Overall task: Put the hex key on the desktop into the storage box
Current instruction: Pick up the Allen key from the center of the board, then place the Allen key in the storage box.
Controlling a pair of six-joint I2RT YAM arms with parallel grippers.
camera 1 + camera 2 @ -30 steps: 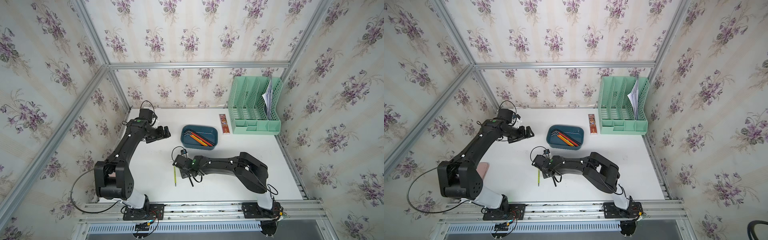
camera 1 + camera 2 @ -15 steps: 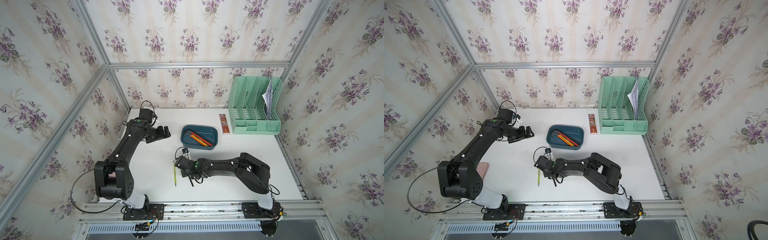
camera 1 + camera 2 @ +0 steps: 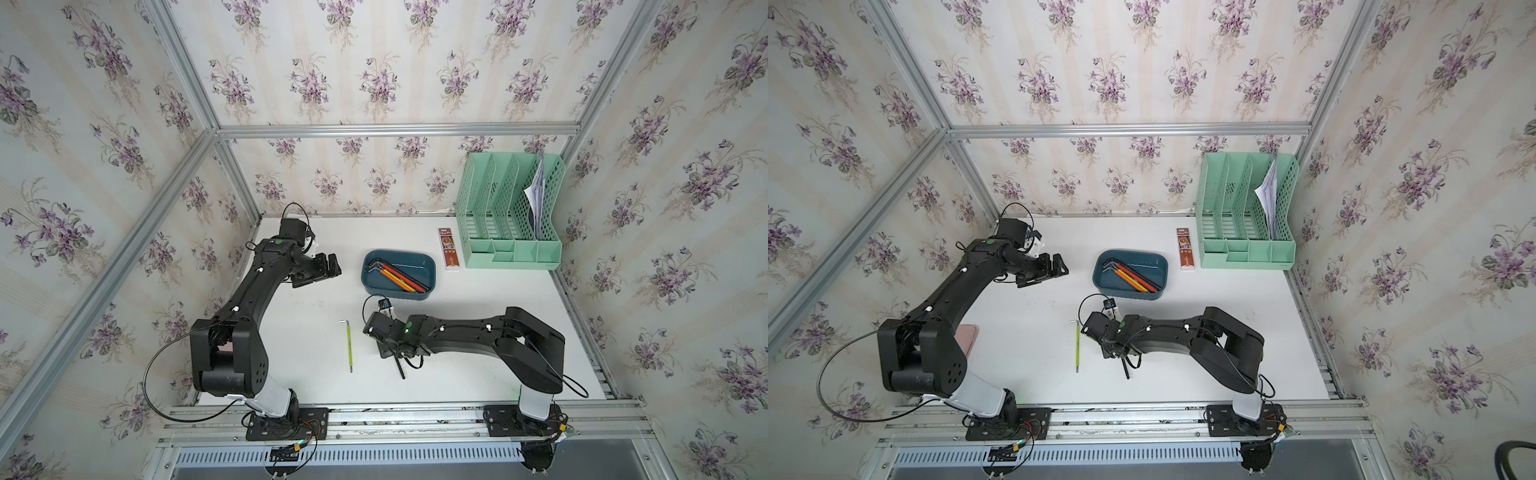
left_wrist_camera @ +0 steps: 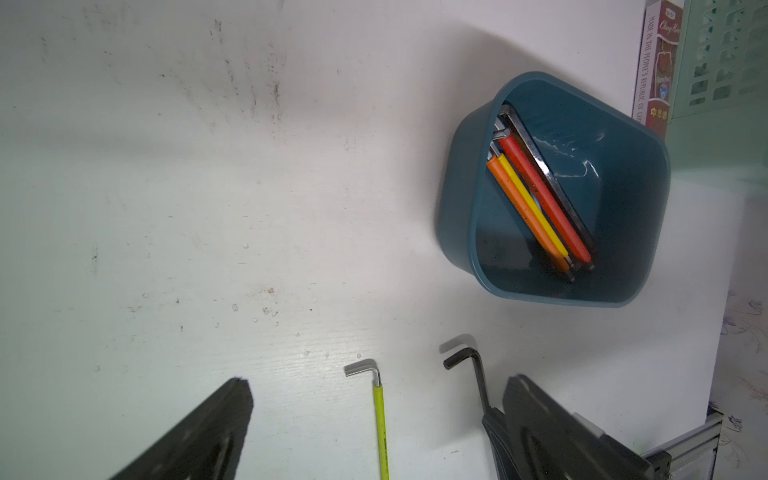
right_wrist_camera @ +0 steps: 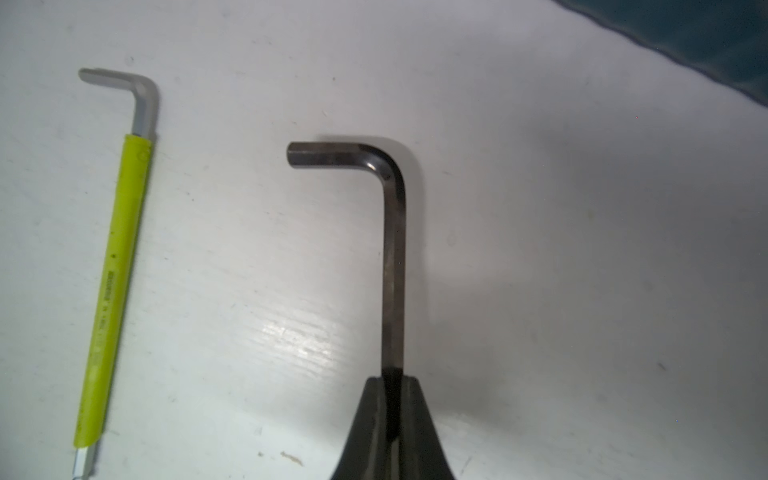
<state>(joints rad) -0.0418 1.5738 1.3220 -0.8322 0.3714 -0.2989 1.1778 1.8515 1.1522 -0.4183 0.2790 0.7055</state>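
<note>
The right gripper was closed on the long shaft of the black hex key, with its two fingers pinched against either side of the steel and no gap left between. The hold was taken part-way along the shaft, and the bent end was left free ahead of the fingers. The key was held low over the white desktop; whether it was resting there or lifted just clear could not be told.

Its long axis ran in line with the gripper, from the robot's side of the table toward the back wall. The bend led the way and the short leg was turned to the robot's left. There the yellow-green hex key was laid nearly parallel, apart from it and bent the same way.

The storage box was set beyond the bent end, farther from the robot and a little to the right, near but not touching. Red, orange and yellow sleeved keys were laid aslant inside it. The coming move was judged to be a lift and a short carry forward along the key's own axis, with the box's near wall to be cleared.

The left gripper was held wide open and empty to the left of the box. It was well apart from the black key, so the right arm was plainly the nearer one.
</note>
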